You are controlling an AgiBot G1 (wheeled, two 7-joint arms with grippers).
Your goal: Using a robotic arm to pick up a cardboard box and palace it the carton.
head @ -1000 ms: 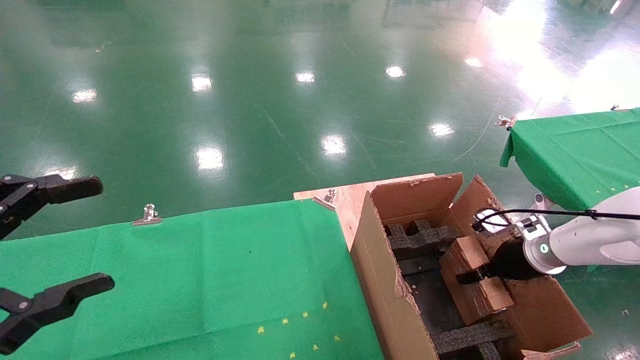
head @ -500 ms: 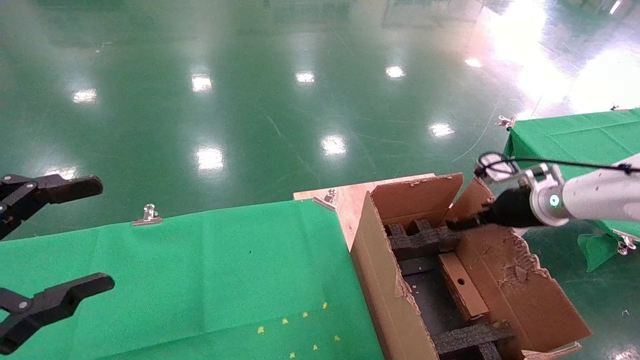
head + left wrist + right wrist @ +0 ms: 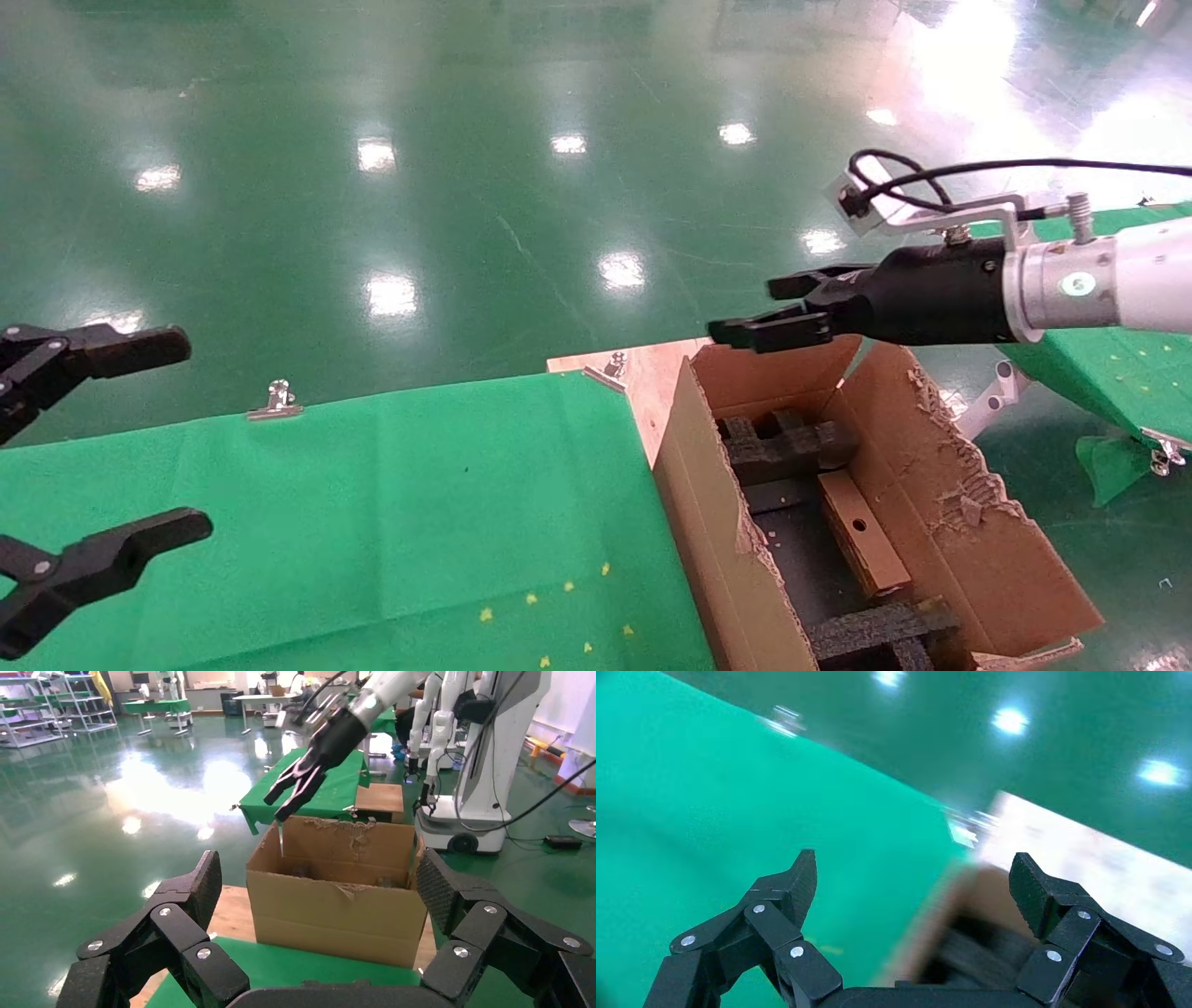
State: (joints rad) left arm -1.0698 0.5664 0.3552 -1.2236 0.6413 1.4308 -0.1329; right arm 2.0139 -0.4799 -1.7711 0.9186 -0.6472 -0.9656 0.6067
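A: One cardboard box [image 3: 861, 535], and it lies inside the carton [image 3: 717, 522], on its narrow side between the black foam blocks [image 3: 787, 443], the round hole facing up. By the look of it the placing is done.

B: And the right gripper [image 3: 759, 312]?

A: Above the carton's far flap, spread and empty, at the end of the robotic arm [image 3: 1108, 275], clear of the cardboard. The left gripper [image 3: 102, 443] hangs well to the left of the carton, over the edge of the green tabletop [image 3: 372, 503], also spread, holding nothing.

B: What could still go wrong?

A: My guess: the far flap and the ragged right flap stand up close under the right gripper. If the arm swings low on its way out, a finger or the looped cable [image 3: 899, 177] could catch a flap and drag the carton along the wooden board [image 3: 652, 368] it sits on. Tipping the carton would likely shake the cardboard box out of its slot in the foam. A second green tabletop [image 3: 1117, 373] lies to the carton's right, under the arm, so a low sweep that way risks snagging cloth too.

B: Count it for me.

A: One cardboard box, one carton, two grippers, two green tabletops. Foam blocks: at least two, one at the far end and one at the near end; more I can't tell
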